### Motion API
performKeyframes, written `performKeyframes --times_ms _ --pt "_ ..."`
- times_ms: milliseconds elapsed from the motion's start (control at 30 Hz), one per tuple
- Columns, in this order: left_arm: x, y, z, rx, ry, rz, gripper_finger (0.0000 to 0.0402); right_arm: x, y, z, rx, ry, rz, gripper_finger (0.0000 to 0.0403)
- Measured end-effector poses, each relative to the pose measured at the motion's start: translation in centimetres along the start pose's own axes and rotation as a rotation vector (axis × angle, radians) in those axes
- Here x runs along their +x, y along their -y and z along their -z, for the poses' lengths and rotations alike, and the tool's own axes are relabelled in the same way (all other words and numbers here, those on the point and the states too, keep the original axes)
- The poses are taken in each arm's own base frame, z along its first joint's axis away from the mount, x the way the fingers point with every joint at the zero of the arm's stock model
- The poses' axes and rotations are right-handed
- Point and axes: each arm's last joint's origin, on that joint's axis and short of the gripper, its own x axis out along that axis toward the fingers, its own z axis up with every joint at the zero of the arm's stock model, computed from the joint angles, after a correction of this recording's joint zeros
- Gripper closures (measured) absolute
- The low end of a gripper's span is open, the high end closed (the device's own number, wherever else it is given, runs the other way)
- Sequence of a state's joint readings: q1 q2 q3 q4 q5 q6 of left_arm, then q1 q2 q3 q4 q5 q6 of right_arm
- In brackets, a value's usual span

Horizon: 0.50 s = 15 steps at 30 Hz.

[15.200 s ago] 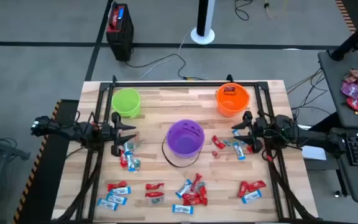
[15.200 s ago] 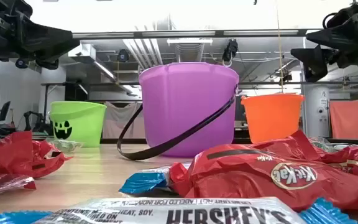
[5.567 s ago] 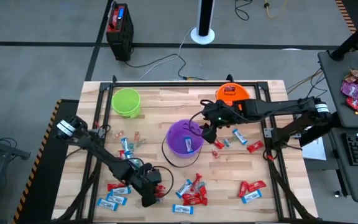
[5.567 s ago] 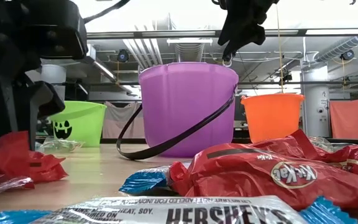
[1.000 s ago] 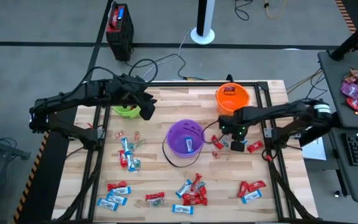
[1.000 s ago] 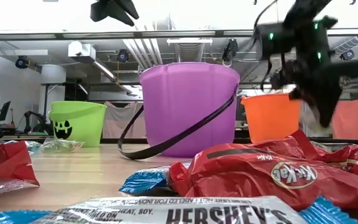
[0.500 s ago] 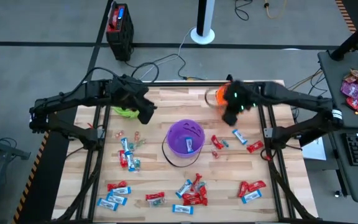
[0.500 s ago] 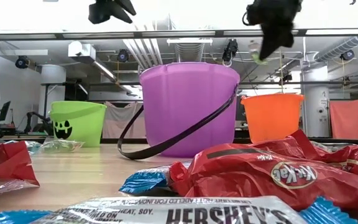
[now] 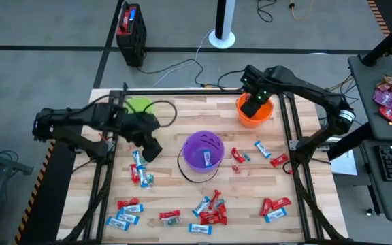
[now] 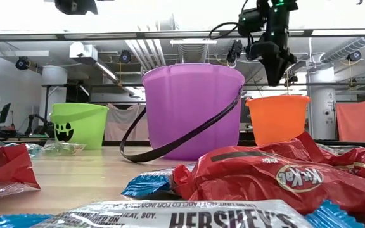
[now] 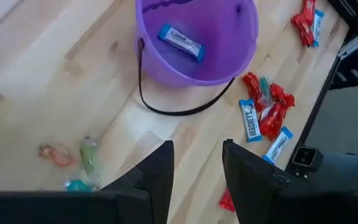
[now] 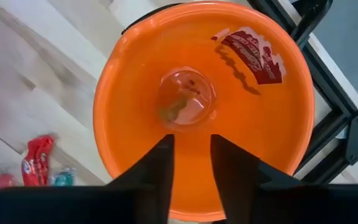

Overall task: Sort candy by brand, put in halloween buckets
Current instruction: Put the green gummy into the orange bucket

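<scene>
Right gripper (image 12: pixel 189 171) spread, empty, right over the orange bucket (image 12: pixel 135 93); best lift clear, then target more candy (image 9: pixel 238 156)

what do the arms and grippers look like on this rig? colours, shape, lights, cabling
Both arms are dark, near-black, jointed links. The right gripper carries small green lights and a looped black cable near the wrist. The left gripper looks matte black, with no markings visible. Fingers are flat dark prongs with angled tips.

bare wood (image 9: pixel 175 112) between green bucket (image 9: pixel 140 103), orange bucket (image 9: pixel 256 113)
</scene>
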State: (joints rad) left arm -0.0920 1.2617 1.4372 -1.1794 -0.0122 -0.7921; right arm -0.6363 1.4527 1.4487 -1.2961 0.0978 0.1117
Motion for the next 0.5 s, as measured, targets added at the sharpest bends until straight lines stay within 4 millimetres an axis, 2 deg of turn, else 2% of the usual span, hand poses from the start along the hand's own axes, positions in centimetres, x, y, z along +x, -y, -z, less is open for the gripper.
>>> performKeyframes --times_ms 100,300,400,500 --pt "0.0 0.5 1.0 -0.083 -0.001 -0.041 0.0272 -0.2 0.1 0.1 -0.001 0.008 -0.001 0.026" --pt "0.3 0.6 3.4 -0.365 -0.047 -0.179 0.0254 -2.3 0.2 1.0 0.084 0.112 -0.021 0.0214" --pt "1.6 0.4 4.6 -0.409 -0.077 -0.233 0.0242 -3.4 0.1 1.3 0.117 0.185 -0.04 0.0202" --pt "3.5 -0.5 5.6 -0.381 -0.106 -0.307 0.0227 -4.3 -0.1 1.5 0.133 0.249 -0.067 0.0196"
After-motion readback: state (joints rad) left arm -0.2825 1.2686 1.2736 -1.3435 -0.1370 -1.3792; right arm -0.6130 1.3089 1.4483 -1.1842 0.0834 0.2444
